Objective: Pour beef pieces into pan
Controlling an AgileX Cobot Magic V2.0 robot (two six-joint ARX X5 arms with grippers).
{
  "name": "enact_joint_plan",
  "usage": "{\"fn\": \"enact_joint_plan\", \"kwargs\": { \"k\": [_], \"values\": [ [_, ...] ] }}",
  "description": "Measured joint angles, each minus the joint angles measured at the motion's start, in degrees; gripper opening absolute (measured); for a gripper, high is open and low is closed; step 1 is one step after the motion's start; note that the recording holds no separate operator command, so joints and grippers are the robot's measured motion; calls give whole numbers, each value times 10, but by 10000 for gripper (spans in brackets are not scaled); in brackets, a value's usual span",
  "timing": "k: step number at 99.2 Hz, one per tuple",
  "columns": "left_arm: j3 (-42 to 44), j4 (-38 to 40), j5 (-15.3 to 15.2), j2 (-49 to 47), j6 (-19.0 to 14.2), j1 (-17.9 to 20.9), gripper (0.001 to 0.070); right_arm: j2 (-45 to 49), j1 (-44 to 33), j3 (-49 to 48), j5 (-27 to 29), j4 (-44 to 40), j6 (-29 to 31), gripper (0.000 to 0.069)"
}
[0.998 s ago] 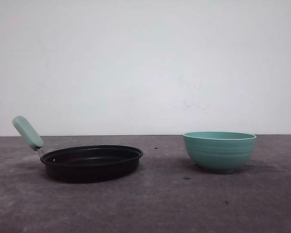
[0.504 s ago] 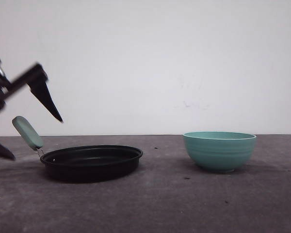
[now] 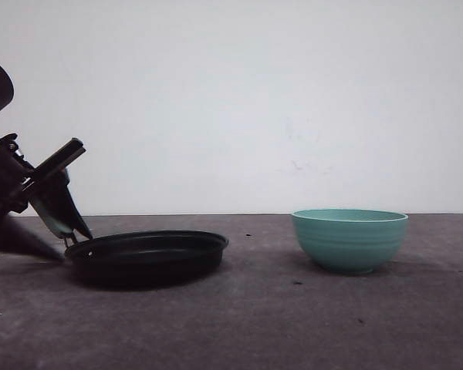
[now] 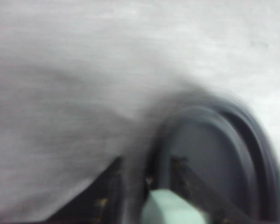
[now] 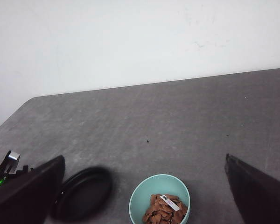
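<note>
The beef pieces lie in the teal bowl, which sits on the gray table well to the right of the black pan. The left gripper leans down low at the pan's mint-green handle, its fingers closing on it. The right gripper hangs high above the bowl with its jaws wide apart.

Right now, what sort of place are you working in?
Probably a bare test bench rather than a real kitchen: a plain grey table against a blank white wall, with just a black pan and a teal bowl of beef pieces.
</note>
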Motion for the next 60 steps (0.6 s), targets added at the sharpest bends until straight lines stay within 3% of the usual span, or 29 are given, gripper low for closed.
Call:
{"fn": "enact_joint_plan", "kwargs": {
  "k": [12, 29, 46, 60],
  "values": [
    [0, -5, -4, -4, 2, 1, 133, 0, 0, 0, 19, 0, -6, 684],
    [-3, -50, -12, -68, 23, -1, 133, 17, 0, 0, 90, -35, -32, 683],
    [-3, -108, -35, -178, 41, -41, 133, 115, 0, -27, 117, -31, -66, 678],
    [-3, -142, -39, -247, 45, -85, 133, 245, 0, -57, 69, 19, -68, 507]
  ]
}}
